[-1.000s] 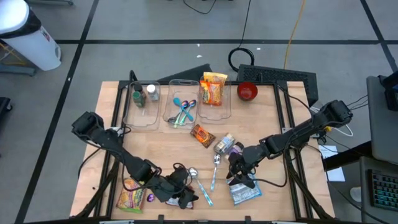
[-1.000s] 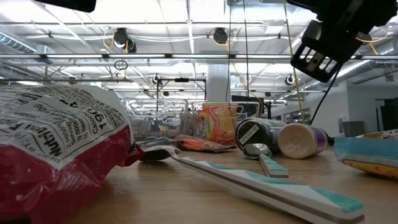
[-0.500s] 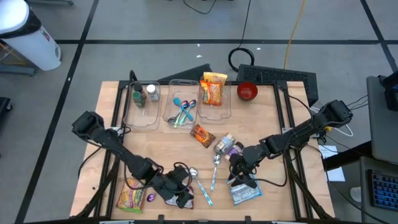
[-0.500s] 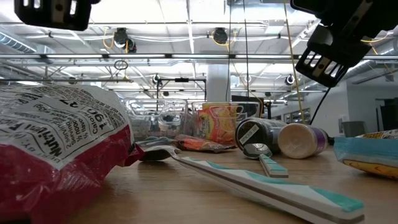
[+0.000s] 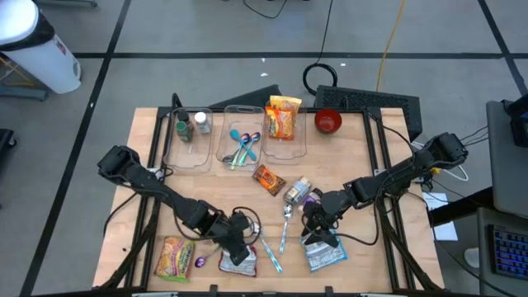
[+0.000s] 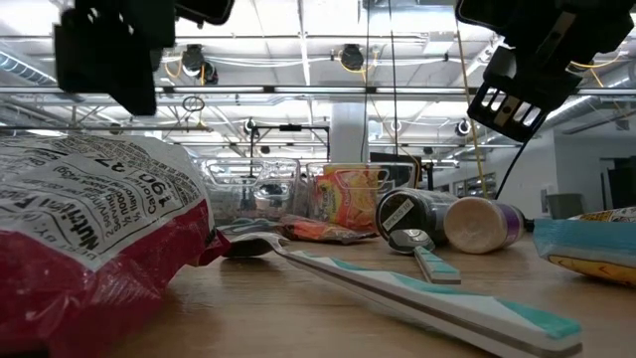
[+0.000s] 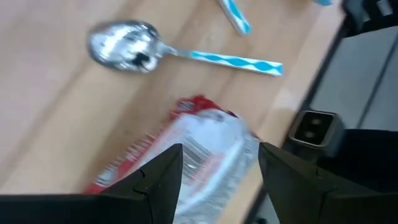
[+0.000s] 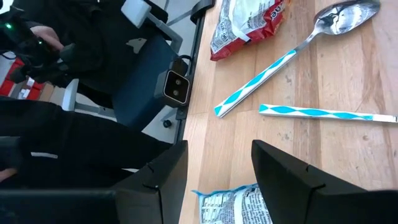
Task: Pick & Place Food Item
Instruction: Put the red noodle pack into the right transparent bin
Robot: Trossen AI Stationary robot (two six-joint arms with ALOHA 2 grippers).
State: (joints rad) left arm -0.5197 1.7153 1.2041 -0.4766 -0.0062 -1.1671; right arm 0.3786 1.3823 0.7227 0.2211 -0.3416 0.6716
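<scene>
Jaws on the left arm (image 5: 157, 186) stand partly open and hold nothing. They hang just above a red-and-white crinkled food packet (image 7: 186, 155) that lies flat at the near edge of the wooden table (image 5: 206, 194), and they do not touch it. Jaws on the right arm (image 5: 396, 177) are also parted and empty, poised over a blue-and-white foil packet (image 5: 326, 256) at the same near edge.

Five food packets show:
- the red-and-white one
- the blue-and-white one
- a green-and-yellow bag (image 5: 173, 260) near the left corner
- a brown-and-orange wrapper (image 5: 268, 179) mid-table
- an orange snack bag (image 5: 283, 115) standing in the rightmost bin

There are three clear plastic bins (image 5: 188, 157) in a row at the far side. The left bin holds three small bottles (image 5: 181, 128), and the middle one holds several blue-handled spoons (image 5: 242, 147). Two metal spoons with blue-and-white patterned handles (image 5: 283, 229) lie on the table between the arms. Two cylindrical containers (image 5: 299, 192), one dark and one purple, lie side by side. One red bowl (image 5: 328, 121) sits at the far right.

A second ago the left jaws were higher over the red-and-white packet and covered it from above. Now they have pulled back toward the table's middle and the packet is exposed. In the low view they have come into sight at the upper left. The right jaws have hardly shifted.
</scene>
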